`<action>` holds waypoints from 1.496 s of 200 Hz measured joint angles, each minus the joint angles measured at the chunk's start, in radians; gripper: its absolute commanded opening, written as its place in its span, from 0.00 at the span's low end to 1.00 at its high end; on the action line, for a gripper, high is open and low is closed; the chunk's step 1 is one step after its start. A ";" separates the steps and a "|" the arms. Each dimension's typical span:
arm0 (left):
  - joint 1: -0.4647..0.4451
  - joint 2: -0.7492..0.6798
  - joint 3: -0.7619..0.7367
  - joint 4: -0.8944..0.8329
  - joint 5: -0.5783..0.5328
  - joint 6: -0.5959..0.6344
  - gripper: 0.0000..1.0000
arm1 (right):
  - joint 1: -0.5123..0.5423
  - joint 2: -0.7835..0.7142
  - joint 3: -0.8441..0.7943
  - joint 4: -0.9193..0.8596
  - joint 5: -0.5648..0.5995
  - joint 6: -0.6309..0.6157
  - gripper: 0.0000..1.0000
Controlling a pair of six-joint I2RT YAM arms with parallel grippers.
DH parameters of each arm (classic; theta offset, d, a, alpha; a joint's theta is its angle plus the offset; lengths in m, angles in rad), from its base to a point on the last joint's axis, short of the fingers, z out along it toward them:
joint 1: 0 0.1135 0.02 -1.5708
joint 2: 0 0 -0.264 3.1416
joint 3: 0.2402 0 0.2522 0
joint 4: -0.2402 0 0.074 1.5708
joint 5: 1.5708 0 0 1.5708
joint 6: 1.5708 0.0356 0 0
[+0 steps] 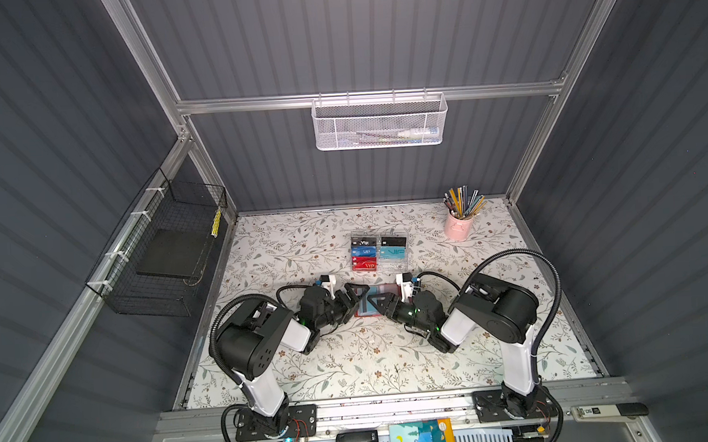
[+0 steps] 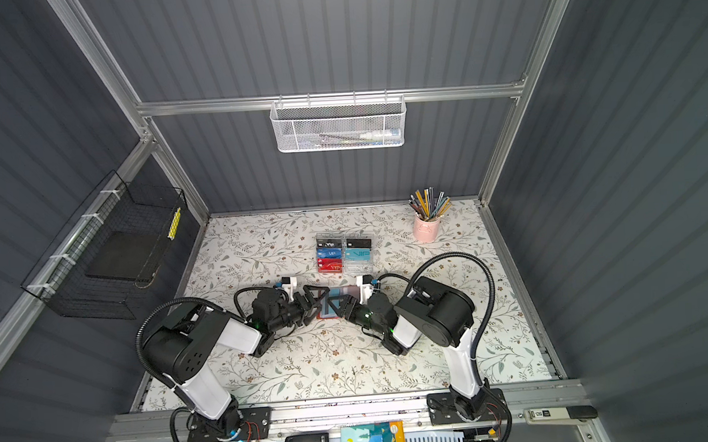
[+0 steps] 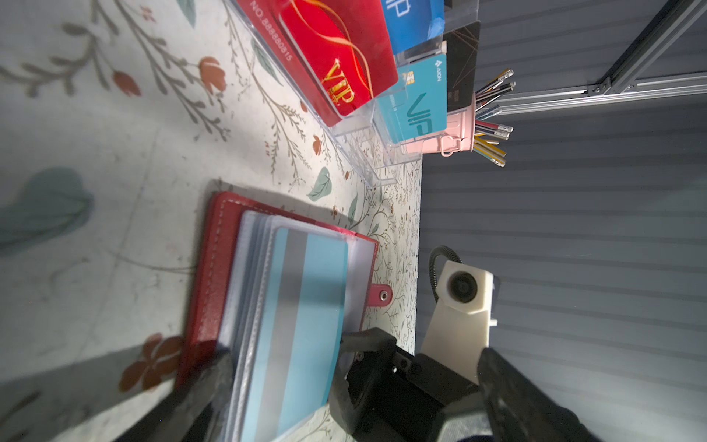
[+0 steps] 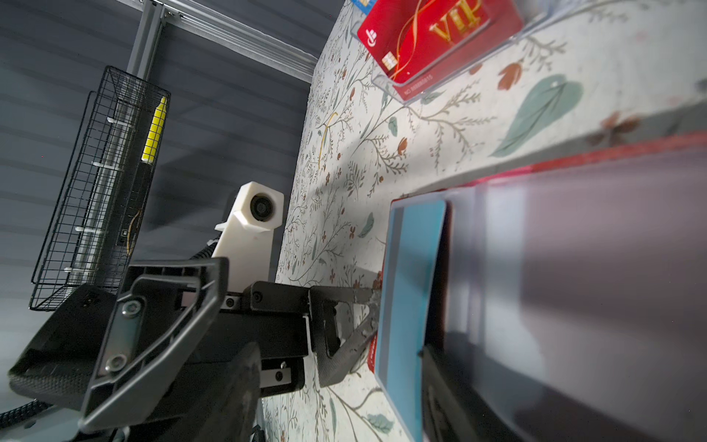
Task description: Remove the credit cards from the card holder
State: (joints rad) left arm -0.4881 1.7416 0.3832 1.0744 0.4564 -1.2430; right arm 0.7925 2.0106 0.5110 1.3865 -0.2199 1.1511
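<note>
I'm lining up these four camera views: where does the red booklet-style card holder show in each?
In a top view: red booklet-style card holder, mid-table between the arms.
In a top view: card holder, same spot.
Left wrist: card holder open, sharp.
Right wrist: card holder close, blurred.
Landmark: glossy red VIP card, in all four.

card holder [image 1: 386, 288]: in both top views mostly covered by the left gripper [image 1: 357, 301] and right gripper [image 1: 373, 305]; parts of the red cover, blue card and pinkish page show.
credit card [image 3: 302, 325]: one end cut off by the left wrist picture's edge; lettering hidden.
sleeve page [image 4: 593, 268]: a blurred grey smear.
white mesh basket [image 1: 331, 127]: contents too small to tell.
right gripper's hold: unclear.
</note>
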 measured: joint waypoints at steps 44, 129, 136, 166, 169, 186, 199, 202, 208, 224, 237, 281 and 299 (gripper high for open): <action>0.000 0.002 0.000 0.001 0.001 0.000 1.00 | -0.005 0.013 0.002 0.012 -0.014 0.000 0.66; 0.000 0.002 0.000 0.001 0.001 0.000 1.00 | -0.012 0.012 0.045 -0.069 -0.099 -0.052 0.64; 0.000 0.002 0.000 0.000 0.001 0.000 1.00 | -0.012 0.012 0.047 -0.075 -0.104 -0.056 0.64; 0.000 0.002 0.000 0.001 0.000 0.000 1.00 | -0.015 0.008 0.069 -0.116 -0.135 -0.072 0.62; 0.000 0.002 0.000 0.001 0.000 0.000 1.00 | -0.015 0.007 0.070 -0.118 -0.137 -0.074 0.61; 0.000 0.003 0.000 0.002 0.000 0.000 1.00 | -0.016 0.006 0.074 -0.129 -0.153 -0.080 0.60; 0.000 0.005 0.000 0.005 0.001 0.000 1.00 | -0.020 0.006 0.077 -0.134 -0.167 -0.079 0.59; 0.000 0.005 0.000 0.005 0.001 0.000 1.00 | -0.021 0.006 0.077 -0.136 -0.170 -0.079 0.59; 0.000 0.006 0.000 0.007 0.001 0.000 1.00 | -0.024 0.006 0.079 -0.139 -0.175 -0.079 0.59; 0.000 0.010 -0.003 0.017 0.001 -0.002 1.00 | -0.031 0.006 0.080 -0.145 -0.190 -0.079 0.58; 0.000 0.013 -0.004 0.024 0.001 -0.004 1.00 | -0.039 0.006 0.080 -0.150 -0.201 -0.081 0.57; -0.002 0.029 -0.004 0.049 0.016 -0.011 1.00 | -0.086 -0.025 0.055 -0.177 -0.245 -0.089 0.52; -0.003 0.031 -0.004 0.053 0.019 -0.011 1.00 | -0.105 -0.028 0.051 -0.185 -0.269 -0.095 0.50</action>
State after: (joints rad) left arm -0.4911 1.7721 0.3794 1.1271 0.4759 -1.2545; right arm 0.6876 1.9827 0.5621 1.2015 -0.4885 1.0565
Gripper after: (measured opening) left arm 0.998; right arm 0.506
